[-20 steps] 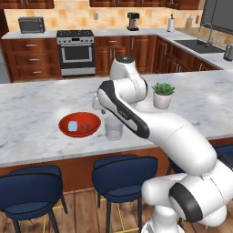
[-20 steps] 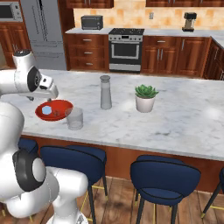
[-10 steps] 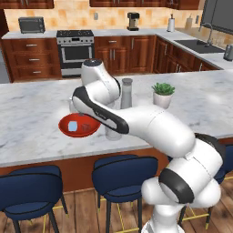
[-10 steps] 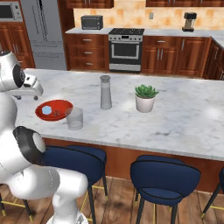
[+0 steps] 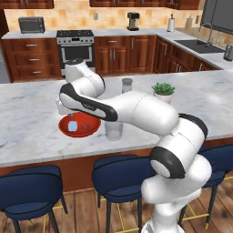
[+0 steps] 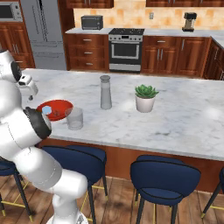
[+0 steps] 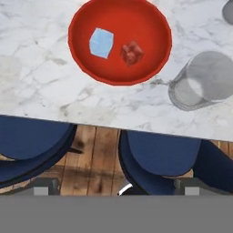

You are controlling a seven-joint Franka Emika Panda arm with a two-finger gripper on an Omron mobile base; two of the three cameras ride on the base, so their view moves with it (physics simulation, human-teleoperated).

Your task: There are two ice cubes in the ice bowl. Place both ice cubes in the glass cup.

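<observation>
The red ice bowl [image 7: 86, 54] stands on the marble counter near its front edge, also seen from the base [image 5: 89, 129] [image 6: 59, 105]. Inside it lie two ice cubes: a pale blue one [image 7: 101, 43] [image 5: 73, 126] [image 6: 46, 110] and a nearly clear one [image 7: 132, 53] that takes on the bowl's red. Just right of the bowl is the empty glass cup [image 7: 202, 82] [image 5: 113, 129] [image 6: 75, 118]. My gripper [image 5: 61, 108] [image 6: 29, 88] hangs above the bowl's left side, well clear of it. Its tips sit wide apart at the hand view's bottom, open and empty.
A tall grey shaker [image 6: 105, 92] [image 5: 127, 85] and a potted plant [image 6: 145, 97] [image 5: 163, 91] stand farther back on the counter. Blue stools [image 7: 159, 154] [image 5: 29, 191] line the counter's front edge below the bowl. My own arm arches over the cup and bowl.
The arm has swung left across the counter, carrying the hand from over the cup to the bowl's left side. Bowl, cubes and cup have stayed put.
</observation>
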